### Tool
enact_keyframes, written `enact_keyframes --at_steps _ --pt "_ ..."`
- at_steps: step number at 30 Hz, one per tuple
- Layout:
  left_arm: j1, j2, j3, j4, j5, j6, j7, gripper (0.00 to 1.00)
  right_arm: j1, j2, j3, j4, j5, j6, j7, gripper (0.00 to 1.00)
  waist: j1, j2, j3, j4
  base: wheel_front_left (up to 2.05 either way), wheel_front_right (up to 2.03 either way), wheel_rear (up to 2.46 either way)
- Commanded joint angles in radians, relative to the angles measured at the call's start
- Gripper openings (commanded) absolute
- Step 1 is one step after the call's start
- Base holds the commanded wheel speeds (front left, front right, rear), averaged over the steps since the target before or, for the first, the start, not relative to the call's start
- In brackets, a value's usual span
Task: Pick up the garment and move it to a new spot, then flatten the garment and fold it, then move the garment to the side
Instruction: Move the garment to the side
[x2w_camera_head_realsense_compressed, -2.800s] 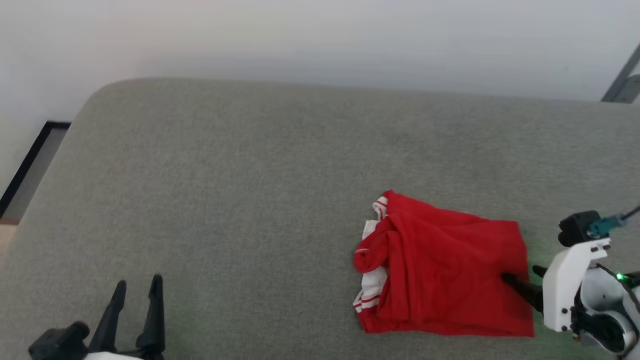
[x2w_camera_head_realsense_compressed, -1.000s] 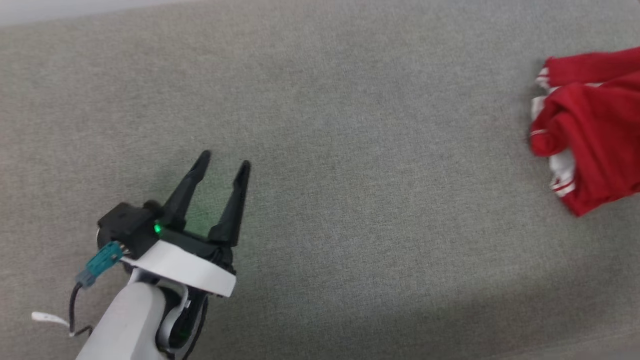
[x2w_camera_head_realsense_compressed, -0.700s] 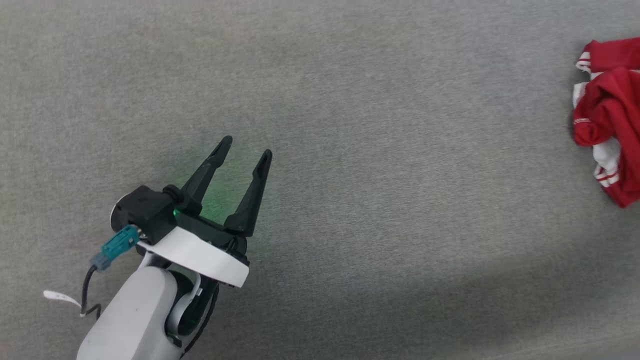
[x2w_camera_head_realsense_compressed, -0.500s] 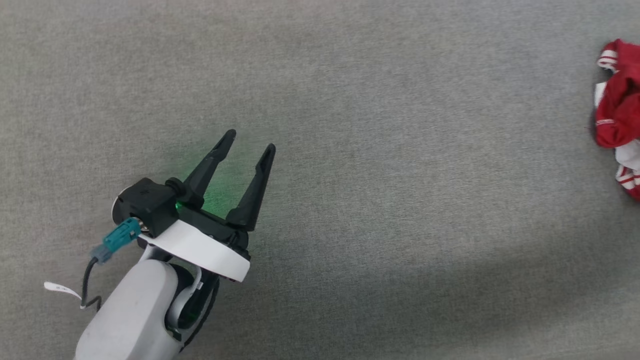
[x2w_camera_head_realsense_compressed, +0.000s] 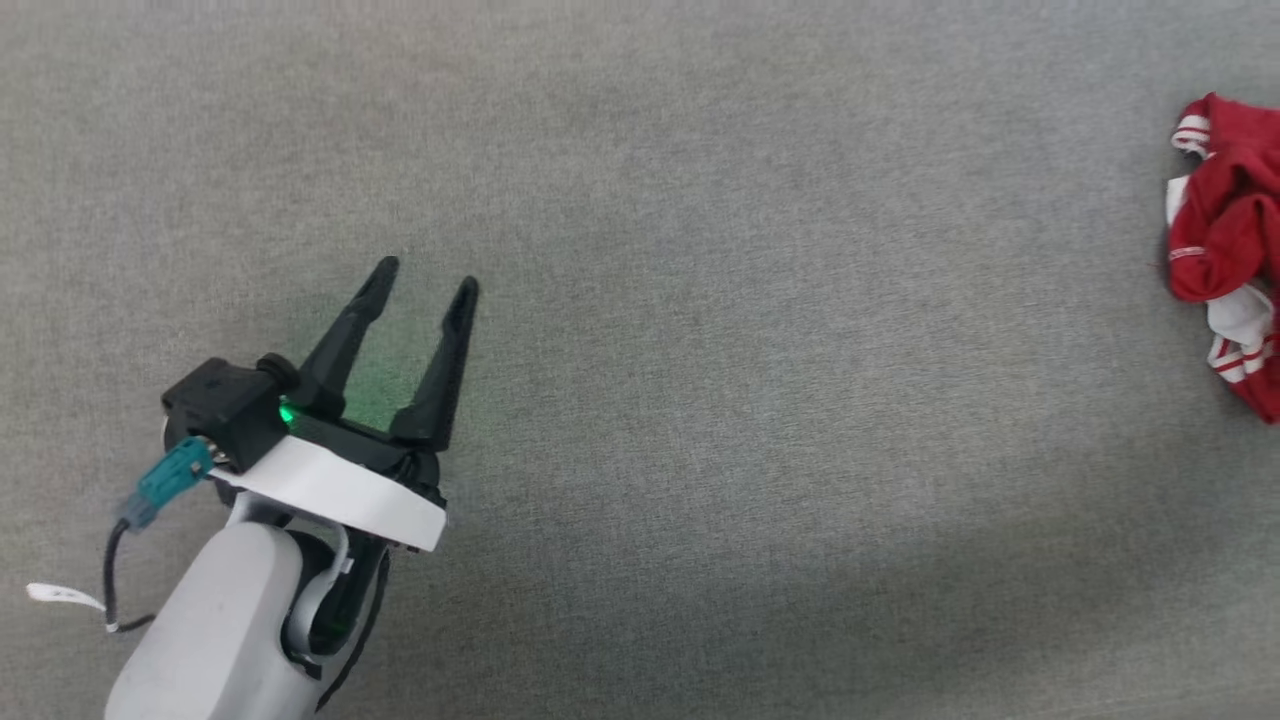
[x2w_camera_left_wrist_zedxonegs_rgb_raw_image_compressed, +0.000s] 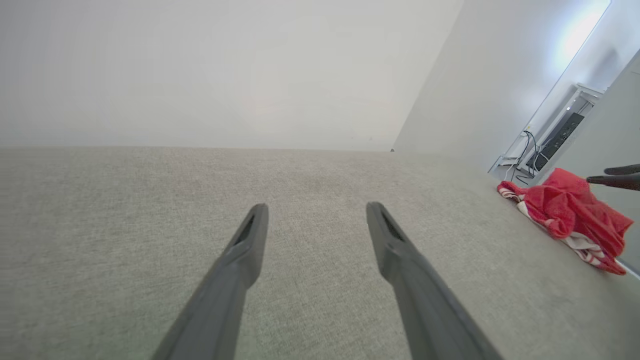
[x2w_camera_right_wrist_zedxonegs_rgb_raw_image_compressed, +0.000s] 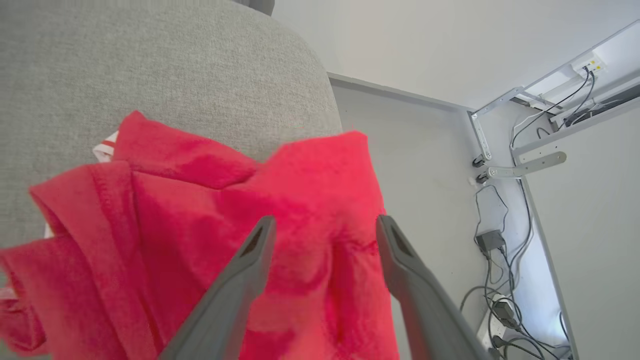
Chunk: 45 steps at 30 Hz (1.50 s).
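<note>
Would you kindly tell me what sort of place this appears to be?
Probably an indoor test room: a grey cloth-covered table, a plain white wall, and a power adapter trailing cables by the wall.

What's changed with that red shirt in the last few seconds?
The right gripper, which was already open at the garment, is still open; the cloth, flatter before, is now bunched up. The left gripper stayed open over the grey table.
</note>
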<state>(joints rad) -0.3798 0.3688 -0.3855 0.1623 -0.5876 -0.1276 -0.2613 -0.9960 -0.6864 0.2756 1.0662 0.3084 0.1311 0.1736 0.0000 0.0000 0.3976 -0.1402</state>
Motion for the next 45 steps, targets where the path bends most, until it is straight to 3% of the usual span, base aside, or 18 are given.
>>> enact_keyframes --at_steps 1,10,25,36,45 --pt "0.009 -0.002 0.009 0.001 0.001 -0.002 -0.005 1.00 -0.007 0.009 0.000 0.002 0.009 -0.001 -0.007 1.00 0.0000 0.0000 -0.013 -0.004 0.00 0.00 0.00" --pt "0.064 -0.011 0.078 0.010 0.000 -0.002 -0.005 1.00 0.038 0.043 0.019 -0.027 0.106 -0.001 -0.059 1.00 0.0000 0.0000 -0.089 0.004 0.00 0.00 0.00" --pt "0.214 -0.029 0.208 0.011 0.019 -0.002 -0.005 1.00 0.228 0.112 0.135 -0.207 0.262 -0.001 -0.242 1.00 0.0000 0.0000 -0.238 0.053 0.00 0.00 0.00" --pt "0.321 -0.044 0.320 0.009 0.084 -0.002 -0.005 1.00 0.374 0.156 0.177 -0.305 0.270 -0.001 -0.396 1.00 0.0000 0.0000 -0.338 0.091 0.00 0.00 0.00" --pt "0.435 -0.079 0.403 -0.013 0.120 -0.002 -0.005 1.00 0.531 0.208 0.114 -0.405 0.241 -0.001 -0.439 1.00 0.0000 0.0000 -0.406 0.111 0.00 0.00 0.00"
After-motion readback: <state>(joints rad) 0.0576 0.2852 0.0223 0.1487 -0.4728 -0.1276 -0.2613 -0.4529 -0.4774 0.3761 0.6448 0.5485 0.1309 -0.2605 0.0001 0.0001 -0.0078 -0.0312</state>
